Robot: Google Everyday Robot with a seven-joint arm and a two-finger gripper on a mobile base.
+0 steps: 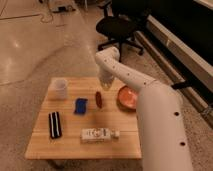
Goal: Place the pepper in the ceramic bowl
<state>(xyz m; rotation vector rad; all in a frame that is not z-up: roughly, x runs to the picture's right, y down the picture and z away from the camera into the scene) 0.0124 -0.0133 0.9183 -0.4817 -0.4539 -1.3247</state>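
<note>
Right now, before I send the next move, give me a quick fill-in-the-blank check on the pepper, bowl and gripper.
1. The pepper lies on the ____, not in the ceramic bowl.
2. The gripper hangs above the ____.
3. The blue sponge lies between the pepper and the black ____.
4. The white cup stands at the table's ____ left corner.

Missing words: table; pepper; brush; far

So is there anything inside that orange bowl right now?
The visible part of the ceramic bowl looks empty. Its right side is hidden behind the robot's arm. The pepper lies on the table beside the bowl, with the pincer just above it.
</note>
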